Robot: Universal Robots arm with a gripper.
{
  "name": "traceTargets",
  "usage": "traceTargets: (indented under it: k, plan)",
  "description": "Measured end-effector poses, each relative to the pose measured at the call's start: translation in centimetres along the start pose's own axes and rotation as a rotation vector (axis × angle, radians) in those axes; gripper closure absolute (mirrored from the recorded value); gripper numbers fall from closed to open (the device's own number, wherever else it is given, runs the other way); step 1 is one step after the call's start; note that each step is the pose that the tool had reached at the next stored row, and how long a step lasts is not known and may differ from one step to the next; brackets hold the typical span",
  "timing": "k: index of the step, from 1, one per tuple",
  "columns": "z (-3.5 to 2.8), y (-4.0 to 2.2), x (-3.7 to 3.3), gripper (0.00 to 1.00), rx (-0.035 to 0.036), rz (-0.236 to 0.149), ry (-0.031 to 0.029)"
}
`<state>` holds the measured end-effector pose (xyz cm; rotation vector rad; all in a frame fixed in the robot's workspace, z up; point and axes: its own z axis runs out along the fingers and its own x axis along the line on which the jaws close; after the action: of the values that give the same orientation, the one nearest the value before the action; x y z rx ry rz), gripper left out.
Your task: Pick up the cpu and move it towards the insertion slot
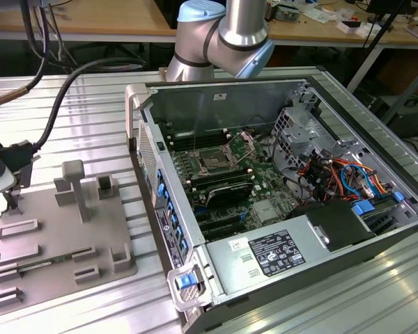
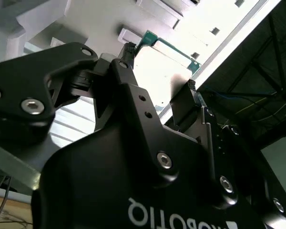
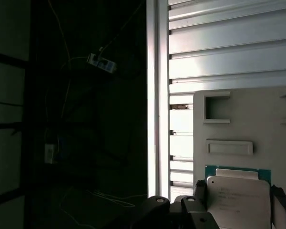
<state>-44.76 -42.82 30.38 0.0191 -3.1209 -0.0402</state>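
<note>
My gripper (image 2: 159,67): matt black casing, glossy steel bolts (image 2: 164,160). The cpu (image 3: 238,198) has a satin silvery metal top and green board rim. The tray (image 3: 238,119) is matt grey plastic; table (image 3: 229,52) ribbed bright metal; slot (image 1: 214,161) frame shiny metal.

The cpu (image 3: 238,198), silvery-topped with a green rim, sits level over the grey tray (image 3: 238,124). The slot (image 1: 214,161), open with a brownish-gold centre, lies well apart from that tray.

The cpu (image 3: 238,198) is cut off by the first wrist view's edge; in the second wrist view the gripper (image 2: 159,67) hides part of it.
</note>
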Motion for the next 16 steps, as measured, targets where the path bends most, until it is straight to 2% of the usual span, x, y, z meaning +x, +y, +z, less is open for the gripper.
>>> traceTargets:
  k: [1,16]
  plan:
    - [-0.74,0.02,0.02,0.45,0.0,0.0,0.0]
    - [-2.35,0.06,0.05,0.45,0.0,0.0,0.0]
